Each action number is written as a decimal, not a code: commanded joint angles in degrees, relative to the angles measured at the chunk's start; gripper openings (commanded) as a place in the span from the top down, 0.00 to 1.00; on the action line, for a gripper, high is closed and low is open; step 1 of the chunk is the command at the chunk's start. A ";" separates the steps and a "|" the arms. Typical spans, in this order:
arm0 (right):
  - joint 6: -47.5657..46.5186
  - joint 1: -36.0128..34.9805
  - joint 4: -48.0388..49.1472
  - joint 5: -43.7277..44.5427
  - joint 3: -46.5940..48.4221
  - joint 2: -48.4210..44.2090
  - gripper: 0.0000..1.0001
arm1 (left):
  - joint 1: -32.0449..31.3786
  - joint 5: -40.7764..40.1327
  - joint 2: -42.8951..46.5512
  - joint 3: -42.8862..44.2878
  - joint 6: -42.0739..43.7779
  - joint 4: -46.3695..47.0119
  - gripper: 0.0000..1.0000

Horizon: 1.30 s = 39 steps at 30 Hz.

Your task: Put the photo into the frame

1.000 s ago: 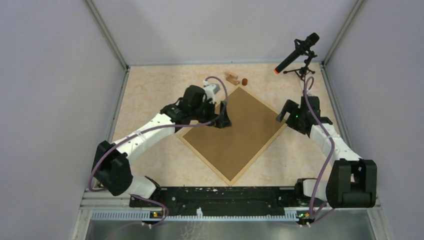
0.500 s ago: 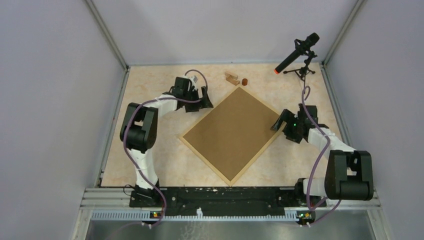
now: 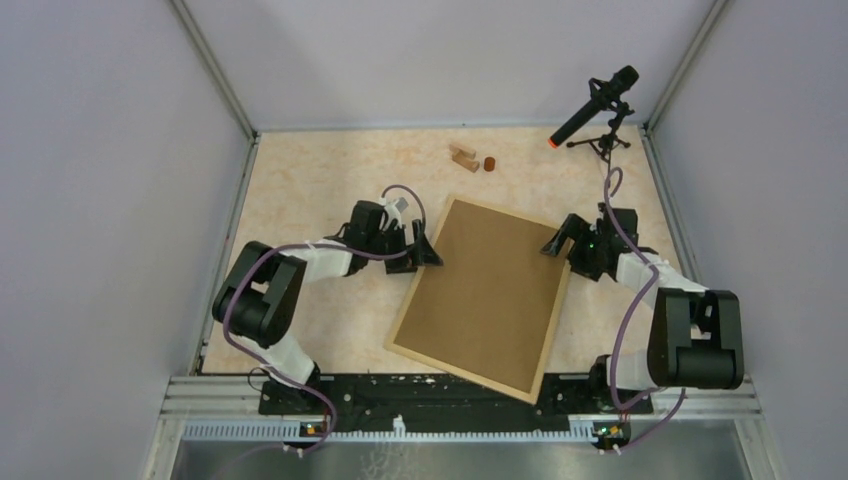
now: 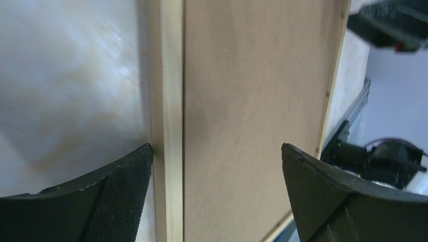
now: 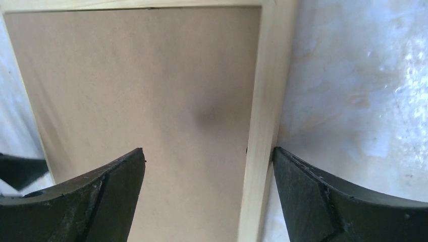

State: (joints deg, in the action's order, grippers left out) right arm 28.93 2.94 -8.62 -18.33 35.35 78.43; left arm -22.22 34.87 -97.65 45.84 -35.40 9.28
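The frame (image 3: 490, 295) lies face down on the table, tilted a little, with its brown back board up and pale wood rails around it. The photo is out of view. My left gripper (image 3: 428, 255) stands open at the frame's left rail (image 4: 171, 126). One finger is against the rail's outer edge and the other is over the board (image 4: 252, 101). My right gripper (image 3: 558, 245) is open at the right rail (image 5: 265, 101) near the far right corner, straddling it the same way. The left gripper (image 4: 216, 146) and the right gripper (image 5: 209, 149) each hold nothing.
Small wooden blocks (image 3: 463, 156) and a brown cylinder (image 3: 489, 163) sit at the back of the table. A microphone on a stand (image 3: 596, 105) occupies the far right corner. Grey walls enclose the table on three sides. The arm bases line the near edge.
The frame has turned from a diamond pose to nearly upright and slid toward the near edge. My left arm swung out to the far left, then came back to the left rail.
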 commanded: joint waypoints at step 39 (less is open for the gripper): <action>-2.87 -6.57 -8.18 -0.54 10.62 9.29 0.06 | -11.00 -20.17 15.36 8.53 -2.89 -38.89 0.02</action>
State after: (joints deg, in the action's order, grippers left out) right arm 27.88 -3.27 -13.34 -18.90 48.64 91.20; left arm -29.04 16.78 -84.95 56.38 -33.87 -26.37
